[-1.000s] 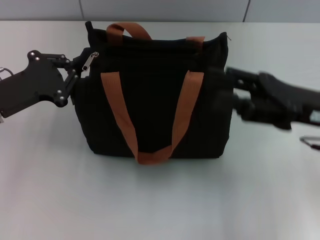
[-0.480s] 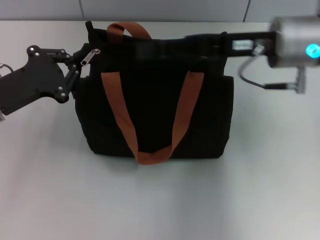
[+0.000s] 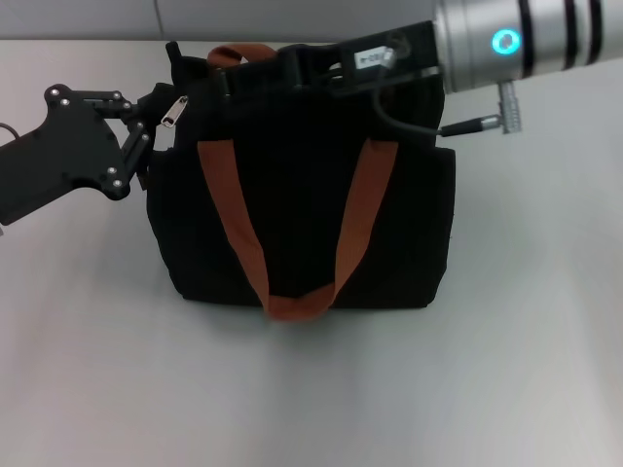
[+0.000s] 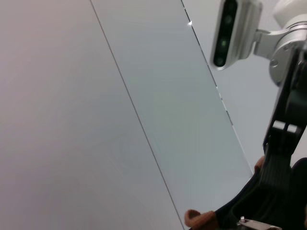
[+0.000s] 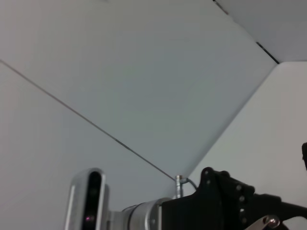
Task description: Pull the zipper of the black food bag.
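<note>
The right hand [image 3: 229, 80] has swung in fast from beside the bag's right end and now reaches along the top edge of the black food bag [image 3: 302, 195], its tip close by the rear rust-brown handle [image 3: 248, 56]; whether it is spread or pressed together I cannot tell. The left hand [image 3: 156, 112] has barely shifted, sitting at the bag's upper left corner, its fingers seemingly pinched on the fabric there, right beside the zipper [image 3: 173, 114]; so I judge one hand steadies while the other comes for the silver tab. The bag stands upright mid-worktop [image 3: 311, 389]; the handle loops crossing the top could snag the right hand's path.
</note>
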Action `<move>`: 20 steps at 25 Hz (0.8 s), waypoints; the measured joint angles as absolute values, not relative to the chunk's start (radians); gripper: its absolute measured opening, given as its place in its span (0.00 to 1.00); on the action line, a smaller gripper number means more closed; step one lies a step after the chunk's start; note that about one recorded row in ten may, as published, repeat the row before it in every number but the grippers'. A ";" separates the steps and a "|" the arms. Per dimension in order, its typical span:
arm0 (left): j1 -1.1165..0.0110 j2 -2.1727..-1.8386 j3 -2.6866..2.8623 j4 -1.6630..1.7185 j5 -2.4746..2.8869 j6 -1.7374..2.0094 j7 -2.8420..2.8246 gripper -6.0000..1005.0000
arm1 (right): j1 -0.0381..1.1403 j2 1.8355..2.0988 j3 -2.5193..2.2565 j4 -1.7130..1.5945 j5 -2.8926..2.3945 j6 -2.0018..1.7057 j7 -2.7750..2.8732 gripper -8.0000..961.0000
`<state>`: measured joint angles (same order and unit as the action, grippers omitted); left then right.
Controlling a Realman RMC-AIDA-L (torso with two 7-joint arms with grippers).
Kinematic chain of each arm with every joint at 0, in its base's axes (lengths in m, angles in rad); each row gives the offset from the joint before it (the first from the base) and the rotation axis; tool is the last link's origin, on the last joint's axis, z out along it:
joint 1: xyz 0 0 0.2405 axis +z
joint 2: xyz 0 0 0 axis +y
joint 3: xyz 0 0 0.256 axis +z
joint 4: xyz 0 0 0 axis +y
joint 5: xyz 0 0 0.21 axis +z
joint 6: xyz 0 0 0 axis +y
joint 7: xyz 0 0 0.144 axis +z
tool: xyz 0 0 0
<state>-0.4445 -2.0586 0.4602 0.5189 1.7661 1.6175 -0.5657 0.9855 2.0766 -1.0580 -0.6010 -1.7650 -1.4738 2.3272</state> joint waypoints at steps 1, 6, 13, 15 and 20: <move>-0.443 -2.059 0.460 0.519 1.764 1.622 -0.566 0.03 | 0.992 2.078 -1.067 -0.601 -1.766 -1.462 2.337 0.77; -0.433 -2.059 0.460 0.522 1.753 1.644 -0.565 0.03 | 1.011 2.081 -1.094 -0.596 -1.768 -1.415 2.381 0.77; -0.426 -2.061 0.460 0.529 1.748 1.673 -0.564 0.03 | 1.024 2.083 -1.126 -0.596 -1.776 -1.376 2.403 0.77; -0.425 -2.061 0.460 0.529 1.743 1.678 -0.564 0.03 | 1.028 2.084 -1.130 -0.596 -1.776 -1.373 2.405 0.77; -0.425 -2.062 0.460 0.529 1.740 1.680 -0.564 0.03 | 1.039 2.084 -1.158 -0.592 -1.776 -1.360 2.420 0.77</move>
